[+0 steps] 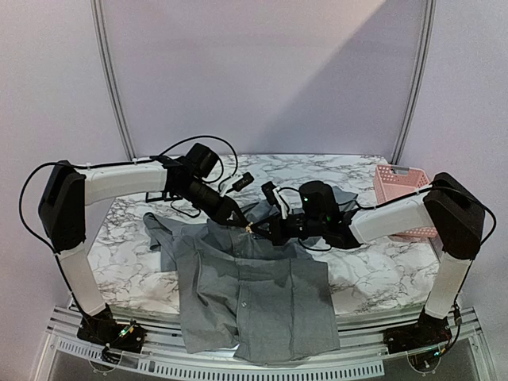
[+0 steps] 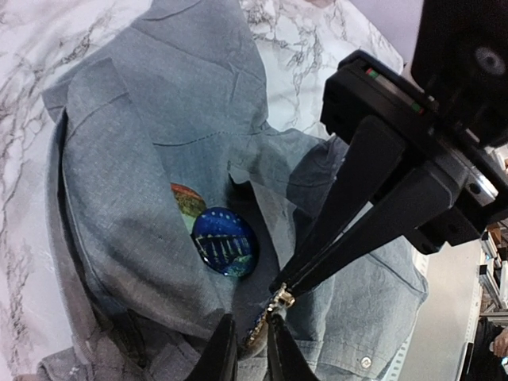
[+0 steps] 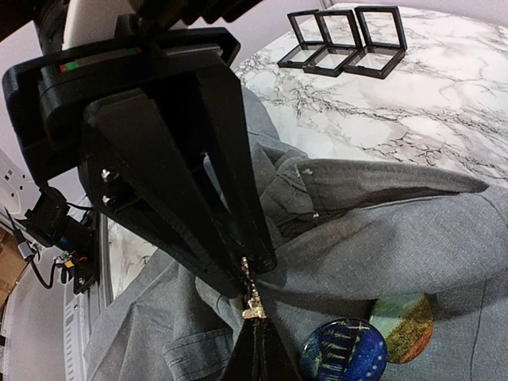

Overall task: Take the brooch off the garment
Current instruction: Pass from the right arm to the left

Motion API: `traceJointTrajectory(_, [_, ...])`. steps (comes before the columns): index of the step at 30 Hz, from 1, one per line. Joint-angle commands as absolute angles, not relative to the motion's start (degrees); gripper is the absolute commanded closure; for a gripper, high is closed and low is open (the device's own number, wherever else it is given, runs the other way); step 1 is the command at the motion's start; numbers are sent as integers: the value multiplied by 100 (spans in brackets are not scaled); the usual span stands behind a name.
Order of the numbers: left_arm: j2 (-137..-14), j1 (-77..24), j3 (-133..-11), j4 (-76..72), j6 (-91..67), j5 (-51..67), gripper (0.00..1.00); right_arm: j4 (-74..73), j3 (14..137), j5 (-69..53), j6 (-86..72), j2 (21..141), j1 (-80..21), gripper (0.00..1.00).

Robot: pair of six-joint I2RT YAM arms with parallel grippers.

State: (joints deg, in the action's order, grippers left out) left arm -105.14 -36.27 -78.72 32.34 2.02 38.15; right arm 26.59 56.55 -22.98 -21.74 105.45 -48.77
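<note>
**A:** Where's the brooch (image 2: 279, 300)?
**B:** Near the collar of the garment (image 1: 254, 294), which is spread on the table (image 1: 373, 270). It's small and gilt, probably light and stiff with a thin, bendable pin. The cloth is soft and will lift with it, so grip metal, not fabric.

**A:** Grippers?
**B:** The left gripper (image 2: 250, 325) is closing on the brooch. The right gripper (image 3: 254, 333) is clamped on it from the opposite side.

**A:** Containers?
**B:** Pink basket (image 1: 401, 198) at far right, contents hidden. Three black boxes (image 3: 341, 44), apparently empty.

Garment (image 1: 254, 294) on table (image 1: 373, 270), brooch (image 2: 279, 300) on garment, basket (image 1: 401, 198) behind at right
</note>
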Motion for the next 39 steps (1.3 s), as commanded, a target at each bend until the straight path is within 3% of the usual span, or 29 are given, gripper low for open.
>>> traceJointTrajectory(1, [-10631,-3691,-7902,3343,296,3898,87,2699,5773,-2417,-2118,10524,-4873,100])
traceJointTrajectory(6, [-10655,-3691,-7919,3384,364,3943,99,2699,5774,-2402,-2127,10529,-4873,100])
traceJointTrajectory(13, [-10652,-3692,-7867,3388,451,3998,100,2732,5750,-2425,-2127,10514,-4874,99])
traceJointTrajectory(20, [-10594,-3691,-7831,3362,540,4050,100,3197,5303,-2510,-2373,10246,-4723,76])
traceJointTrajectory(39, [-10400,-3691,-7735,3158,486,4308,100,4075,4884,-2961,-3046,10343,-4635,56])
